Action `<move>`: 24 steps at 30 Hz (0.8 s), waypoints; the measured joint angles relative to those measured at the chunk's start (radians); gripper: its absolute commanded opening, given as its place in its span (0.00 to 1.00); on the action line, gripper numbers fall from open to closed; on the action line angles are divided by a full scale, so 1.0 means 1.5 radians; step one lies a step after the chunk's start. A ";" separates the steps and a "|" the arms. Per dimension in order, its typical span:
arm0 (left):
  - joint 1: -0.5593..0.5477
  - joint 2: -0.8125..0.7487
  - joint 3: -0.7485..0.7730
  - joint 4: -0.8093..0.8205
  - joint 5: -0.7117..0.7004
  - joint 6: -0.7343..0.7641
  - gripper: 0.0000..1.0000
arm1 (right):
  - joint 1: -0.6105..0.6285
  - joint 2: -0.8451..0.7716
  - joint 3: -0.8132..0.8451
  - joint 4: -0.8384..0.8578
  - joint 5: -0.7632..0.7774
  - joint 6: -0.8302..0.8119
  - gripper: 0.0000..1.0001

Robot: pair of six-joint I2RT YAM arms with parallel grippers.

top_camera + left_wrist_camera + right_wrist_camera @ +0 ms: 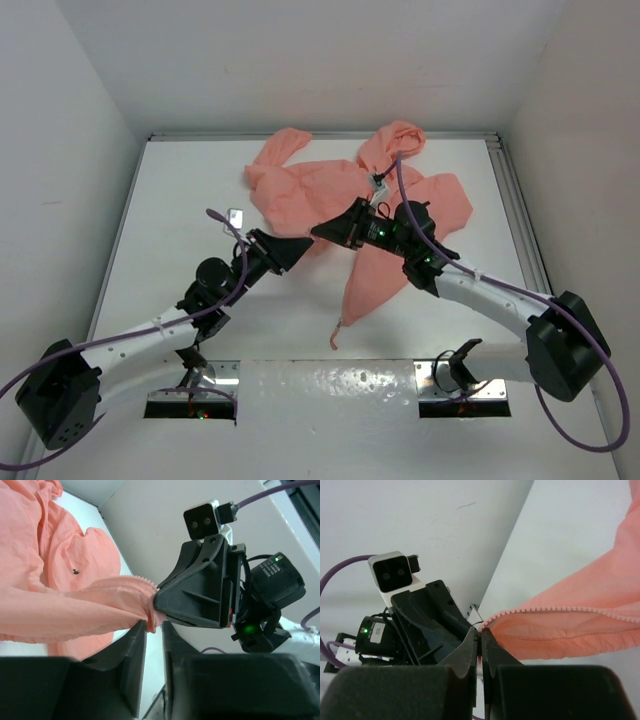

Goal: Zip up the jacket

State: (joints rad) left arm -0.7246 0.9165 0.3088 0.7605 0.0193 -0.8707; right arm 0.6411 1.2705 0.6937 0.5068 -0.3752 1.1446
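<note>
Mid-table, left gripper, right gripper pinching jacket

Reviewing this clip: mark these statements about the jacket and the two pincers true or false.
1. The left pincer is shut on the jacket. True.
2. The right pincer hangs open, holding nothing. False: it is shut on the jacket's edge.
3. Zipper teeth show along the edge beside the right pincer. True.
4. The jacket lies neatly folded. False: it lies rumpled, with its sleeves spread.
</note>
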 measured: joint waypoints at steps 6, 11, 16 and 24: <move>0.007 -0.010 -0.012 0.007 0.016 -0.048 0.54 | -0.012 0.019 -0.027 0.147 -0.052 0.023 0.00; 0.014 -0.032 -0.026 0.016 0.029 -0.075 0.55 | -0.023 0.091 -0.030 0.347 -0.113 0.110 0.00; 0.018 -0.058 -0.028 0.020 0.035 -0.085 0.51 | -0.025 0.122 -0.032 0.447 -0.141 0.174 0.00; 0.022 -0.087 -0.033 0.024 0.035 -0.086 0.51 | -0.025 0.108 -0.051 0.480 -0.160 0.198 0.00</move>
State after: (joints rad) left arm -0.6918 0.7860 0.2592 0.7967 0.0711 -1.0004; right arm 0.6037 1.4322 0.6174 1.2270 -0.6147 1.4418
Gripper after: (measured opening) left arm 0.513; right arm 0.009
